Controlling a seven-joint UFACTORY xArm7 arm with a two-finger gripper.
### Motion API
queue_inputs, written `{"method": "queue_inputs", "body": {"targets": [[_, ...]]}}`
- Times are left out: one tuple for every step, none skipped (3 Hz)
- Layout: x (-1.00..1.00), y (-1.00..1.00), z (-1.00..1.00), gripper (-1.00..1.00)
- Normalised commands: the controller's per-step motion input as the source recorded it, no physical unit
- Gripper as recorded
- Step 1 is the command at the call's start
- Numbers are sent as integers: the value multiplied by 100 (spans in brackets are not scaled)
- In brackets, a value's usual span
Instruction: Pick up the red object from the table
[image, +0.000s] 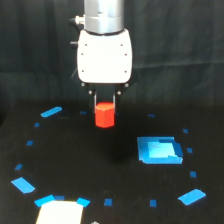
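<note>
The red object (105, 115) is a short red-orange cylinder. It sits between the two dark fingers of my gripper (105, 106), which hangs from the white wrist body in the upper middle of the exterior view. The gripper is shut on the red object. The object appears to hang a little above the black table (75, 160), though I cannot tell the gap for sure. The fingertips are partly hidden by the object.
A larger blue square (159, 150) lies to the exterior view's right of the gripper. Small blue tape marks (51, 112) ring the table. A white-and-blue patch (60, 210) sits at the near edge, and a dark curtain hangs behind.
</note>
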Motion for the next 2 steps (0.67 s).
{"method": "queue_inputs", "body": {"targets": [[20,18,59,-100],[-1,6,-16,-100]]}}
